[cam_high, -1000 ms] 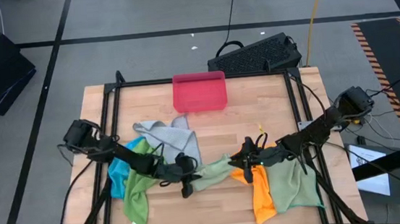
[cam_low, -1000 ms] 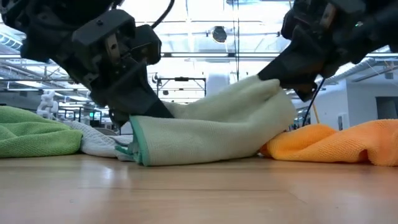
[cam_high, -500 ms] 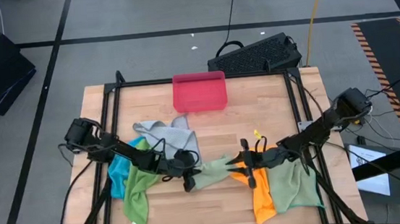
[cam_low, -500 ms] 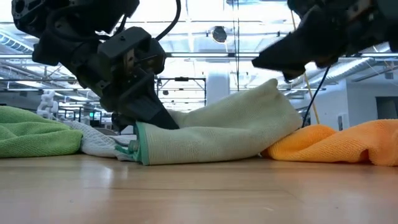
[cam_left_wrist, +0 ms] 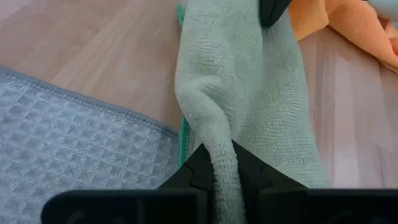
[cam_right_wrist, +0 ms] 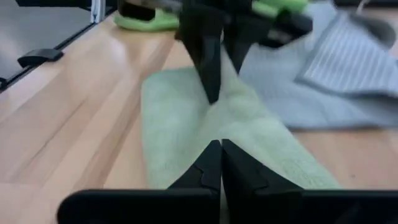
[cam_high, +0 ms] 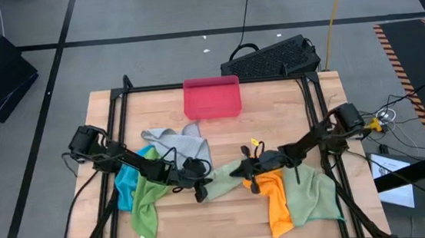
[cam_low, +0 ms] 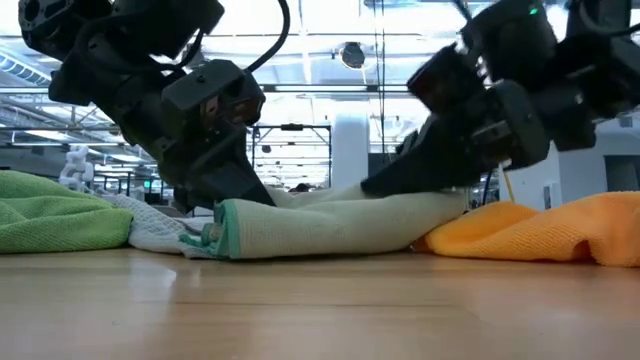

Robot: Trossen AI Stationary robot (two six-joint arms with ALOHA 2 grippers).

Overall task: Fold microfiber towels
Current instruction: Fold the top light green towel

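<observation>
My left tool (cam_high: 201,186) sits low at the middle of the bench (cam_high: 274,121), its fingers pinched on a ridge of the pale green towel (cam_high: 222,184); in my left wrist view the cloth (cam_left_wrist: 249,99) runs up between the two dark fingers (cam_left_wrist: 202,165) and is squeezed there. My right tool (cam_high: 242,170) is at the other end of the same towel, fingers brought together with no gap showing in the right wrist view (cam_right_wrist: 214,163), tips pressed down onto the cloth (cam_right_wrist: 186,112); I cannot tell whether any fabric is caught between them.

From the low view the pale green towel (cam_low: 330,225) lies as a long flattened roll on the bench (cam_low: 320,310), its teal-edged end (cam_low: 222,235) just under my left tool (cam_low: 215,175), the far end under my right tool (cam_low: 400,180).

The orange towel (cam_high: 278,202) lies touching the pale green one on my right side, with a green towel (cam_high: 312,199) beside it. The grey towel (cam_high: 180,143) is spread behind my left tool; a bright blue towel (cam_high: 129,180) and a bright green towel (cam_high: 147,206) are bunched under my left arm. The pink tray (cam_high: 211,97) stands at the far edge, close to the grey towel's corner
</observation>
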